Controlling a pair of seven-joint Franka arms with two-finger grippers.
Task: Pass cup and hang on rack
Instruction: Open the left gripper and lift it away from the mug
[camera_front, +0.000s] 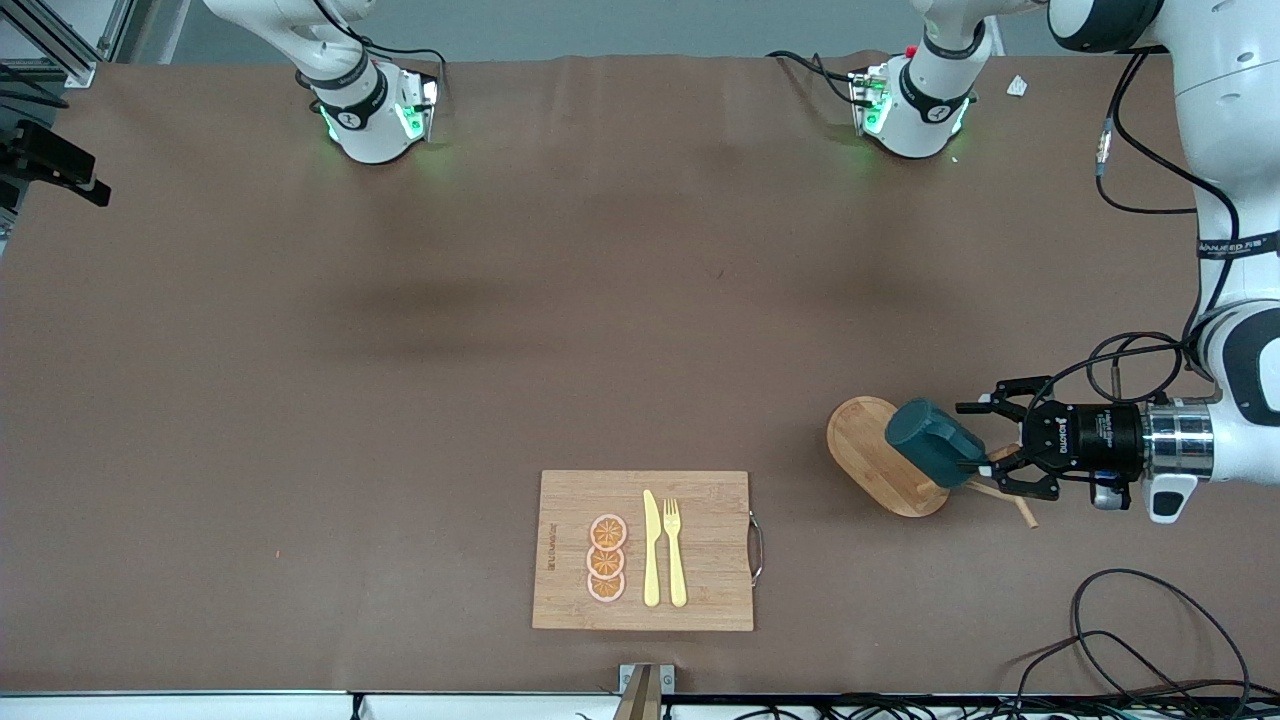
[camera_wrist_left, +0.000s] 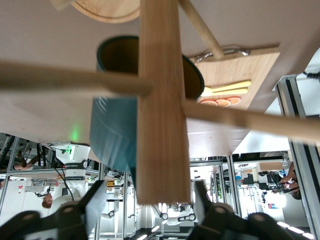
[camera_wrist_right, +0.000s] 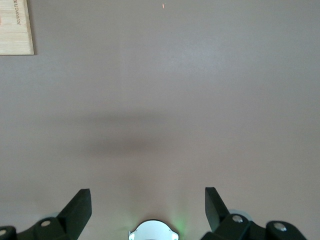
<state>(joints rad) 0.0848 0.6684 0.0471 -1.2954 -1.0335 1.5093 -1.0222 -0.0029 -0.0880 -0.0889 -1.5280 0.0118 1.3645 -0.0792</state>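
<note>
The dark teal cup hangs tilted on a peg of the wooden rack, which stands toward the left arm's end of the table. My left gripper lies level beside the rack's top, open, its fingers apart and gripping nothing. In the left wrist view the rack's post fills the middle, with the cup hung beside it on a thin peg; my left gripper stands open just short of the post's top. My right gripper is open and empty over bare table, at the left edge of the front view.
A bamboo cutting board with orange slices, a yellow knife and a fork lies near the front camera's edge, mid-table. Its corner shows in the right wrist view. Cables lie at the left arm's end.
</note>
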